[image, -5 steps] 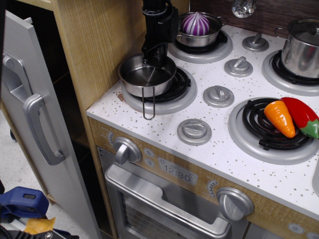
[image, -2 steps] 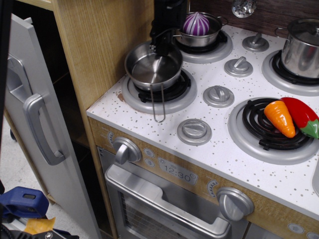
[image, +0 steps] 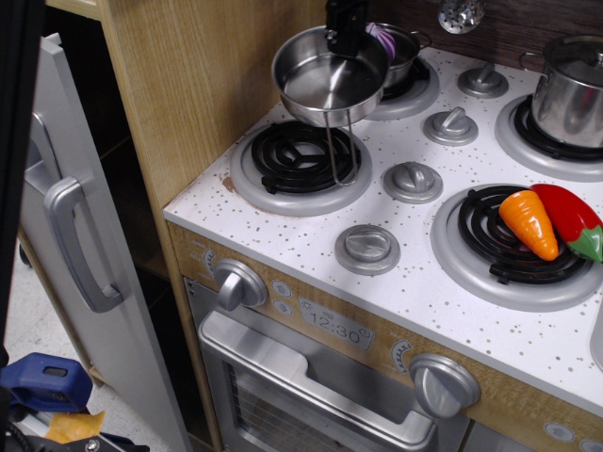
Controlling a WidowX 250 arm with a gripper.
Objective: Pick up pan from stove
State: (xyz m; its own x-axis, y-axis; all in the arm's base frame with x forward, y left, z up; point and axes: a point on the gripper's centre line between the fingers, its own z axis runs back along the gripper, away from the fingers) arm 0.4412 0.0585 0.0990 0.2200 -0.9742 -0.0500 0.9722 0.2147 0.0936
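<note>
Pan (image: 328, 80): small shiny steel, shallow, empty, wire loop handle hanging down; it's in the air above the stove (image: 311, 247), over the near-left burner (image: 297, 156). Just behind: two-handled pot (image: 400, 47) w/ purple onion (image: 382, 36). Gripper (image: 346, 33) drops in from top, clamped on pan's back rim.

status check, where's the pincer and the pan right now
Pincer shut on pan at its back rim. Pan airborne, tilted, handle hanging down, clear of the front-left burner. Onion pot close behind; nothing else in the way.
</note>
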